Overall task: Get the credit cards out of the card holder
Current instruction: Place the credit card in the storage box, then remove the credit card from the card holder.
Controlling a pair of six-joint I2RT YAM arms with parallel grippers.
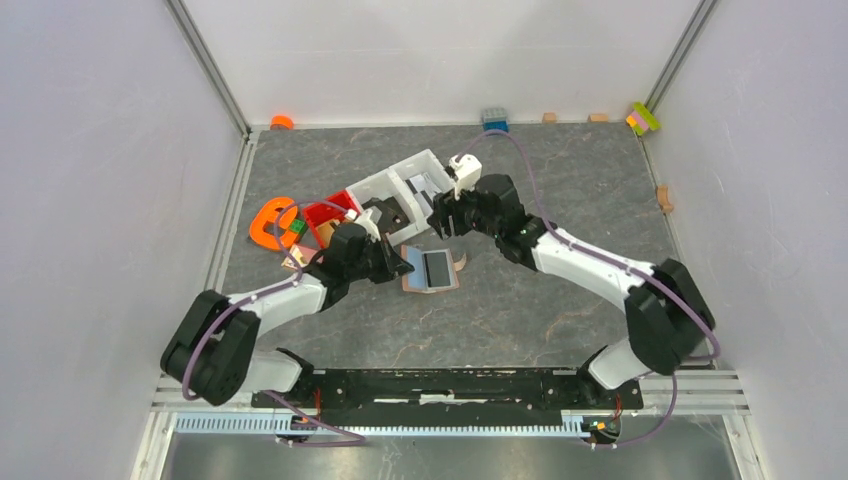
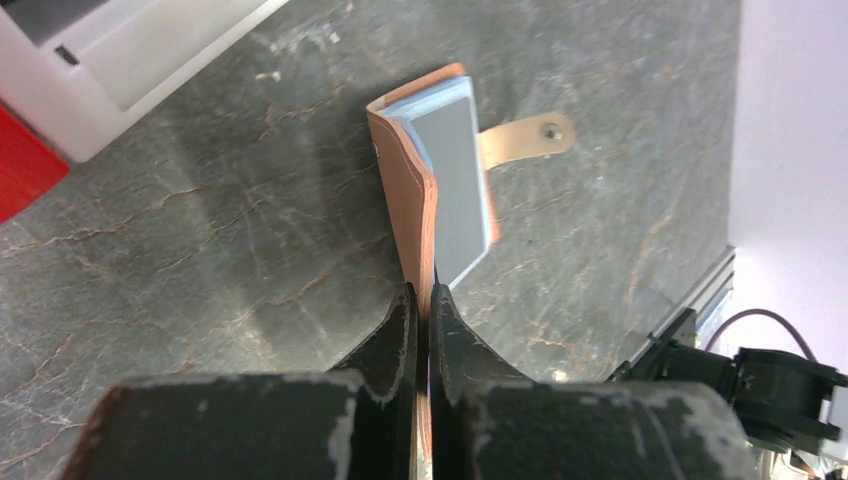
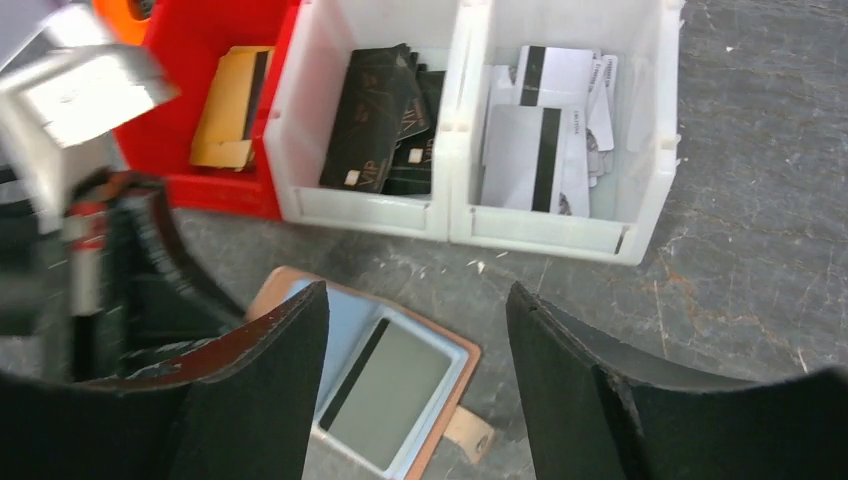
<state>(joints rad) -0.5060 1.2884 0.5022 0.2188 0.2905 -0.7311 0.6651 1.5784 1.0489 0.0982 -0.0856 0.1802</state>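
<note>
The tan-brown card holder (image 1: 430, 271) is held open above the dark table between the two arms. Its pale blue inner pocket holds a blue-grey credit card (image 3: 388, 400) with a dark stripe. The closing tab (image 2: 525, 138) sticks out on the far side. My left gripper (image 2: 425, 295) is shut on the near edge of the holder's leather flap (image 2: 408, 190), which stands up on edge. My right gripper (image 3: 415, 295) is open and empty, hovering just above the holder, apart from it. A yellow-gold card (image 3: 230, 105) lies in the red bin.
A white two-part bin (image 3: 450, 215) stands just behind the holder, with black cards (image 3: 380, 110) in one part and white striped cards (image 3: 545, 130) in the other. A red bin (image 3: 205, 190) stands to its left. An orange object (image 1: 268, 224) lies further left.
</note>
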